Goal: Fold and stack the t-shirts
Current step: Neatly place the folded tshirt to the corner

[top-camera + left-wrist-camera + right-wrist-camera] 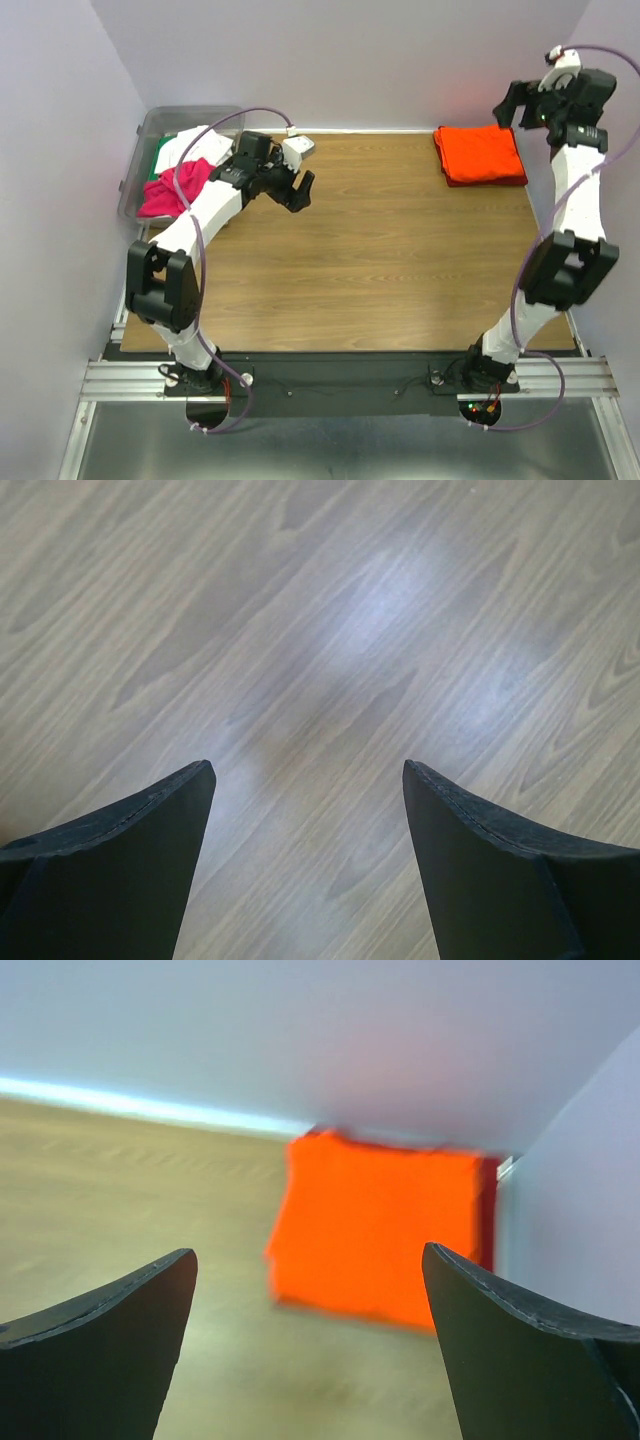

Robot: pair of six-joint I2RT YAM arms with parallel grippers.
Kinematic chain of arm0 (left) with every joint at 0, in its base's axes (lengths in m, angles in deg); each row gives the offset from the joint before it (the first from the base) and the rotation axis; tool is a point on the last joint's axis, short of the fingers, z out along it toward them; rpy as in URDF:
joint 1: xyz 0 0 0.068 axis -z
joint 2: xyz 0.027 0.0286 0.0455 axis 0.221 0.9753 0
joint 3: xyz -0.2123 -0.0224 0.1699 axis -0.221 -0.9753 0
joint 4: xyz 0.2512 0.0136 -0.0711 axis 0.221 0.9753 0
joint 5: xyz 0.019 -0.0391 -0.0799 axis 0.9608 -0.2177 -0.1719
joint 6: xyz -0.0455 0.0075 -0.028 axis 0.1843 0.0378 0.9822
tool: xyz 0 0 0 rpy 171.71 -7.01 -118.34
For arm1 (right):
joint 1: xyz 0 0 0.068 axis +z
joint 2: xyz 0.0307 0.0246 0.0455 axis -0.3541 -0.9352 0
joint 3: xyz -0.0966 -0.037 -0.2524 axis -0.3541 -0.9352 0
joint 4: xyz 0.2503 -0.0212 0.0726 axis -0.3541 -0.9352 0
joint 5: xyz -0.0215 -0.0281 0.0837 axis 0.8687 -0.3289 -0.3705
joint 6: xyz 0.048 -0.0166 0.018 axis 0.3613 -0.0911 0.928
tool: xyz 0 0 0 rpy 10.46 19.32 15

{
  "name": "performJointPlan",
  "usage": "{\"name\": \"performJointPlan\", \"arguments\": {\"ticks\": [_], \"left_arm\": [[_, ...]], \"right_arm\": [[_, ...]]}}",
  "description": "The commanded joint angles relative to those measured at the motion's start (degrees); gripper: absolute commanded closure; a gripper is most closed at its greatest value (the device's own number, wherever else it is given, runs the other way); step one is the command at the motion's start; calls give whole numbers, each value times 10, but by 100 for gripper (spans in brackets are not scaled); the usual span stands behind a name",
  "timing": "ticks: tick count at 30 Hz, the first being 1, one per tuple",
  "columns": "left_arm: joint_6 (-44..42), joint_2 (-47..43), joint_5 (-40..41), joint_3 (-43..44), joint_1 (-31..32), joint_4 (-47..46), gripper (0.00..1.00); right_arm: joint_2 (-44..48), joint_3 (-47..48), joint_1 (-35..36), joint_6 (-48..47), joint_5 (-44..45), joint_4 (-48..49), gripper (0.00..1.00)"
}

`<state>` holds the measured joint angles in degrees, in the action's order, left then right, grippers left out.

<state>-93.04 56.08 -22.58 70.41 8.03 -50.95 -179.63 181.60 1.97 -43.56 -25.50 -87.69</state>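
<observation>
My left gripper [310,770]: jaws spread, holding nothing, above table [330,630].
My right gripper [310,1255]: likewise spread, idle.
Orange shirt [481,154]: folded, far right corner.
Magenta shirt [172,188]: heaped in bin [133,170] beside my left arm (next up, I judge). Pinch one high fold, lift clear of the rim.

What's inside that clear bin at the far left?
A magenta shirt on top, a white cloth and a green cloth behind it. Anything underneath is covered.

No readable text, label, brand or number shows anywhere.
</observation>
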Motion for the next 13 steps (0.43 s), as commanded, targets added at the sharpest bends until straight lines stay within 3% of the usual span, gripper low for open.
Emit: {"name": "performJointPlan", "arguments": {"ticks": [1,8,13], "left_arm": [[28,-69,38,-14,-8,-14,12],[36,-129,58,-116,-13,-36,12],[44,-164,57,-197,-17,-56,10]], "right_arm": [[64,-115,-3,60,-68,-77,0],[212,-388,9,83,-119,-82,0],[279,-483,17,69,-105,-85,0]]}}
